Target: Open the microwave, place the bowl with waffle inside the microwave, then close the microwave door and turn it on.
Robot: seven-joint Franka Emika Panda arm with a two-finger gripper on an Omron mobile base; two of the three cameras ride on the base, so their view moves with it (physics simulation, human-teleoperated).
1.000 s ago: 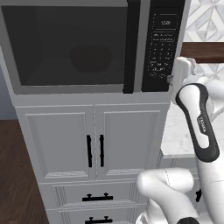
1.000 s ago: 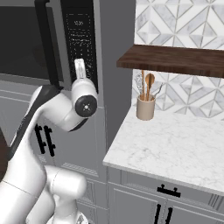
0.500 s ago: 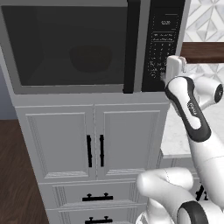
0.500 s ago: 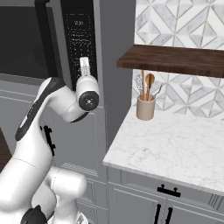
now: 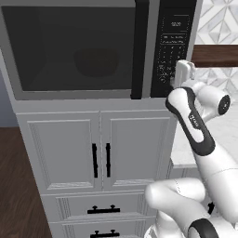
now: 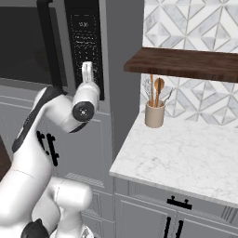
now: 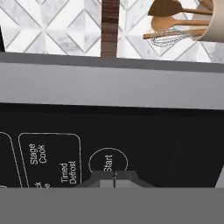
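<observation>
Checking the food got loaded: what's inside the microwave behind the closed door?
Through the microwave door's dark tinted glass, a dim round shape, probably the bowl, sits in the cavity. The tint hides whether the waffle is in it.

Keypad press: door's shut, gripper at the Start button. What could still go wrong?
1. The shut gripper sits at the lower edge of the Start button; a slight drift could land on Timed Defrost beside it.
2. The hand is rolled sideways against the keypad panel; pushing too hard may skid the fingertips off the microwave.
</observation>
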